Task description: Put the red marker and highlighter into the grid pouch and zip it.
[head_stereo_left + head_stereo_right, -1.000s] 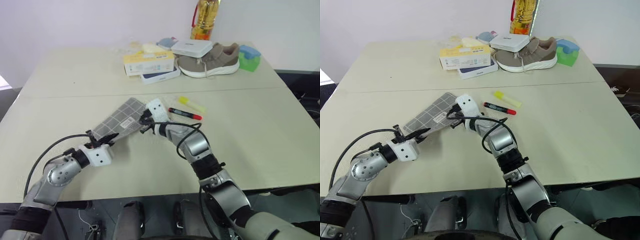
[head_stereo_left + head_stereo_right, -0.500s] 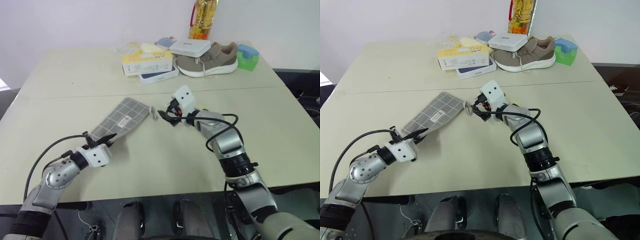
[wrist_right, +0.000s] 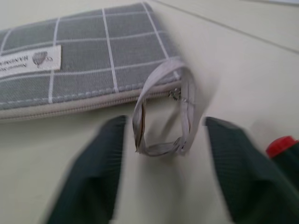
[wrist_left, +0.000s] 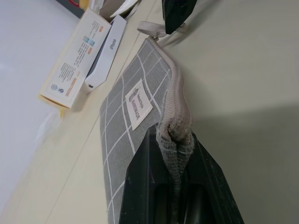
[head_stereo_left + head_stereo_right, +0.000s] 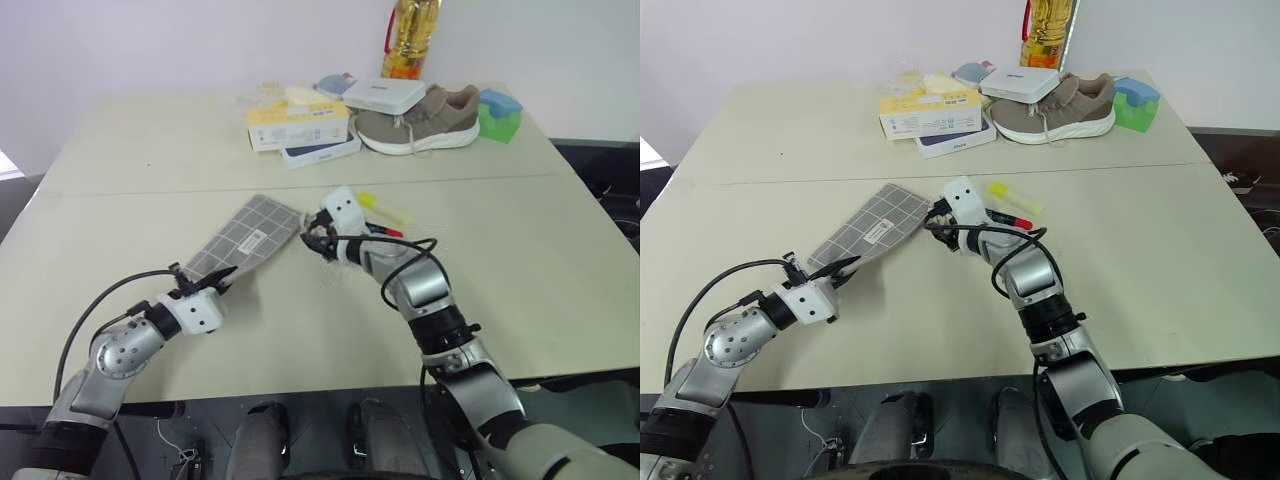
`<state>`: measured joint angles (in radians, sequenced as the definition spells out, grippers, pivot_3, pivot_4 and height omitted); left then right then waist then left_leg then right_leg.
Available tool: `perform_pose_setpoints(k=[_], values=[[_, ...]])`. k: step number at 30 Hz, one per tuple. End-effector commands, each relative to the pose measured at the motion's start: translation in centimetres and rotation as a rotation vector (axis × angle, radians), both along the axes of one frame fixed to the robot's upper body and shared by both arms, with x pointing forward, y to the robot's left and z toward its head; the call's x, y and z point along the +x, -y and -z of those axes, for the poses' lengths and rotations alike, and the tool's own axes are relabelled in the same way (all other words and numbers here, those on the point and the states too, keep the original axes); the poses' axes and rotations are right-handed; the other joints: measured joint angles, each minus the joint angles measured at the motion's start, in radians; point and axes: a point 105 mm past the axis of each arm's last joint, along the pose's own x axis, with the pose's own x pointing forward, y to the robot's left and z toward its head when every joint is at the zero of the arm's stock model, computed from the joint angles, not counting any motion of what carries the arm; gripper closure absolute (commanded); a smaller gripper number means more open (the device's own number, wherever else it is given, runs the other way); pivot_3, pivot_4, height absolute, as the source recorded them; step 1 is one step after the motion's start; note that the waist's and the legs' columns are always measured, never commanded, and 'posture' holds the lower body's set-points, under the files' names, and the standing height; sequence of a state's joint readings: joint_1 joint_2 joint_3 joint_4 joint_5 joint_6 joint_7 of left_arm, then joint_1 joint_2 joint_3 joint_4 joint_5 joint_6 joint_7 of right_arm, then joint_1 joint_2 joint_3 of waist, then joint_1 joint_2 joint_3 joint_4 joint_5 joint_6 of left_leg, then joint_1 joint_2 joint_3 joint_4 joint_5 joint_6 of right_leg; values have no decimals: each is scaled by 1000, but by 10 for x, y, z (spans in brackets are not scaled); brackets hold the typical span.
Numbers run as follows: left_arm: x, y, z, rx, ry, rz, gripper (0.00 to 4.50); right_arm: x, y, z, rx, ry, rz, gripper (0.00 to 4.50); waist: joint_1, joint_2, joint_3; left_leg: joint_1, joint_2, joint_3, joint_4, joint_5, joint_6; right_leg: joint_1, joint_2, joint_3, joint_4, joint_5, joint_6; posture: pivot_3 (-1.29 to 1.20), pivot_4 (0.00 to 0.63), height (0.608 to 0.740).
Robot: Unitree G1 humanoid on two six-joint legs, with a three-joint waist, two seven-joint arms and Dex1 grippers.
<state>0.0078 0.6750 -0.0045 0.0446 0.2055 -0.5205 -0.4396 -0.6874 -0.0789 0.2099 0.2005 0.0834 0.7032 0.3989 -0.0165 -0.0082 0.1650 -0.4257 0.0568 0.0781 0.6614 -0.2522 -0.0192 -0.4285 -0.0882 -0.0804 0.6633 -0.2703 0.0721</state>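
The grid pouch point(image 5: 248, 238) is tilted, its near end held up off the table, grey with white lines and a white label. My left gripper point(image 5: 222, 274) is shut on its near corner, the fabric bunched between the fingers point(image 4: 205, 182). At the pouch's far end my right gripper point(image 3: 164, 125) stands open, its fingers on either side of the zipper pull loop point(image 3: 161, 112) without touching it. Just behind that gripper lies the red marker point(image 5: 387, 231), partly hidden, with its red cap point(image 3: 282, 145) beside one finger. The yellow highlighter point(image 5: 383, 207) lies a little farther back.
Along the table's far edge stand cardboard boxes point(image 5: 298, 127), a tan shoe point(image 5: 418, 122) with a white box point(image 5: 383, 95) on it, a green object point(image 5: 498, 115) and a yellow bottle point(image 5: 408, 40). A seam point(image 5: 150, 188) runs across the table.
My right gripper drew off the pouch's far end to the right, then came back to the pull loop. The left gripper kept its hold and place.
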Motion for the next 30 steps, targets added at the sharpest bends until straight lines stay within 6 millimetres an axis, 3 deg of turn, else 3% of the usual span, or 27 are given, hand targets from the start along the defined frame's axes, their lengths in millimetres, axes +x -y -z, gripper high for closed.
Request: perform_pose_setpoints(k=[1, 2, 10, 13, 24, 30], values=[[-3, 4, -5, -11, 12, 13, 4500, 0, -10, -20, 32, 68, -31, 3948, 0, 0, 0, 0, 0, 0, 0, 0, 0, 0, 0, 0, 0, 0, 0, 0, 150, 724], [-3, 4, -5, -12, 11, 13, 4500, 0, -10, -19, 35, 67, -34, 4468, -1, 0, 0, 0, 0, 0, 0, 0, 0, 0, 0, 0, 0, 0, 0, 0, 150, 724], [1, 6, -1, -14, -7, -12, 4500, -15, -24, -33, 82, 120, -141, 4468, 0, 0, 0, 0, 0, 0, 0, 0, 0, 0, 0, 0, 0, 0, 0, 0, 150, 724], [5, 9, -1, -38, -10, -34, 4500, -29, -32, -39, 93, 130, -238, 4468, 3, 0, 0, 0, 0, 0, 0, 0, 0, 0, 0, 0, 0, 0, 0, 0, 150, 724], [22, 40, -14, -185, -2, -50, 4500, -65, -50, -44, 71, 157, -451, 4468, 3, 0, 0, 0, -3, -1, 0, 0, 0, 0, 0, 0, 0, 0, 0, 0, 150, 724], [19, 47, -21, -238, 0, -29, 4500, -57, -44, -38, 32, 164, -402, 4468, 2, -1, 0, 0, -3, -1, 0, 0, 0, 0, 0, 0, 0, 0, 0, 0, 150, 724]])
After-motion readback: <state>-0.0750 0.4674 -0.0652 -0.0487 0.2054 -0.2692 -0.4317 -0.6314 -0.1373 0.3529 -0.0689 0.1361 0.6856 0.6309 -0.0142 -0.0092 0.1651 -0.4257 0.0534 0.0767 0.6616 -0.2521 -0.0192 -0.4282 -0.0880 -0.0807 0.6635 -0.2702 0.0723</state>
